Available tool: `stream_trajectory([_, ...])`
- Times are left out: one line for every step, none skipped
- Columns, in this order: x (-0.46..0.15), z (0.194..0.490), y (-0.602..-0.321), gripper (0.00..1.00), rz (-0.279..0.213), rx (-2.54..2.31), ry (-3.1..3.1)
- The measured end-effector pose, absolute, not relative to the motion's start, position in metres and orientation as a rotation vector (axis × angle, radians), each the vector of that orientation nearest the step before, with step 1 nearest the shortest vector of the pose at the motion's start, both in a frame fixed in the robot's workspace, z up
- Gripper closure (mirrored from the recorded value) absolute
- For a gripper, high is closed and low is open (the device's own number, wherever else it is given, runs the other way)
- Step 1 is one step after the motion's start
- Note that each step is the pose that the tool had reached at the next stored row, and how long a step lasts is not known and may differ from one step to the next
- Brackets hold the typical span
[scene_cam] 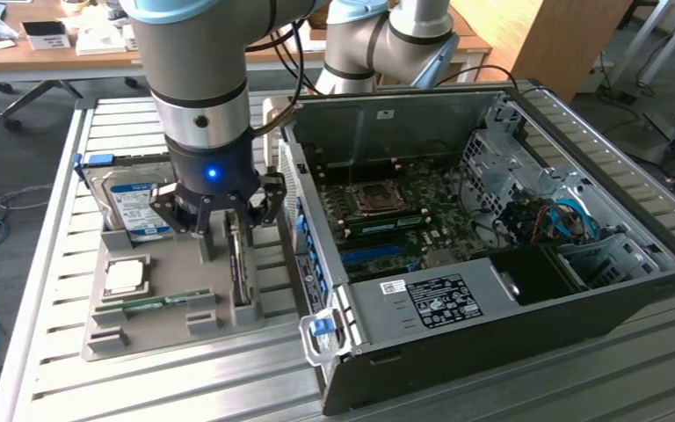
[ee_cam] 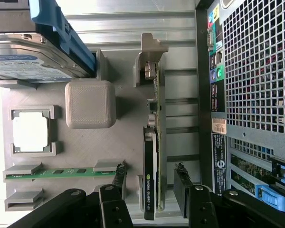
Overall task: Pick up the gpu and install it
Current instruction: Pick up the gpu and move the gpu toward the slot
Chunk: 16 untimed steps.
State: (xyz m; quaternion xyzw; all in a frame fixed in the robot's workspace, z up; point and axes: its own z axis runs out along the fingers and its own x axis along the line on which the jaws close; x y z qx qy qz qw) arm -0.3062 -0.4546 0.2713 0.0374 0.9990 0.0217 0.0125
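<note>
You are looking at one robot arm, a smooth silver and black cylinder with pale blue caps, reaching down over a matte grey plastic parts tray (scene_cam: 162,318) (ee_cam: 85,147) that sits on a table of ribbed aluminium slats (scene_cam: 197,387). The black metal gripper (scene_cam: 229,236) (ee_cam: 150,184) hangs with its jaws spread wide. Its two flat, dark fingers (ee_cam: 119,176) stand one on each side of the gpu (scene_cam: 235,268) (ee_cam: 150,152), with a clear gap on both sides, so nothing is gripped. The gpu is a thin rectangular card with a green circuit board and a black cooler face, standing on its long edge in a slot of the tray, just beside the open computer case. From these angles it is hard to say whether the fingertips have dropped below the card's upper edge. In the same tray stand a silver hard drive with a blue label and blue plastic rail (scene_cam: 136,207) (ee_cam: 28,66), propped upright, a square metal-topped processor (scene_cam: 124,277) (ee_cam: 31,132) lying flat in its frame, and a narrow green memory stick (scene_cam: 156,303) (ee_cam: 61,172). At the exterior view's right lies the black steel computer case (scene_cam: 490,338) (ee_cam: 256,71), side panel off, its green motherboard exposed and its rear panel perforated.
</note>
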Motion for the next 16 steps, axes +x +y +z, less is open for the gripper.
stream_trajectory([-0.306,0.271,-0.455,0.47,0.068,0.116,3.114])
stream_trajectory([-0.306,0.271,-0.455,0.47,0.068,0.116,3.114])
stream_trajectory([-0.306,0.271,-0.455,0.47,0.068,0.116,3.114])
stream_trajectory([-0.306,0.271,-0.455,0.47,0.068,0.117,3.114])
stream_trajectory([-0.306,0.271,-0.455,0.47,0.068,0.116,3.114])
stream_trajectory([-0.306,0.27,-0.455,0.47,0.068,0.116,3.114])
stream_trajectory([-0.306,0.269,-0.455,0.47,0.068,0.116,3.114])
stream_trajectory([-0.306,0.268,-0.455,0.47,0.068,0.117,3.114])
stream_trajectory([-0.306,0.267,-0.455,0.47,0.068,0.116,3.114])
stream_trajectory([-0.306,0.265,-0.455,0.47,0.068,0.116,3.114])
stream_trajectory([-0.306,0.264,-0.455,0.47,0.068,0.116,3.114])
stream_trajectory([-0.306,0.262,-0.455,0.47,0.068,0.116,3.114])
stream_trajectory([-0.306,0.26,-0.455,0.47,0.068,0.116,3.114])
stream_trajectory([-0.306,0.259,-0.455,0.47,0.068,0.116,3.114])
stream_trajectory([-0.306,0.257,-0.455,0.47,0.068,0.116,3.114])
stream_trajectory([-0.306,0.256,-0.455,0.47,0.068,0.116,3.114])
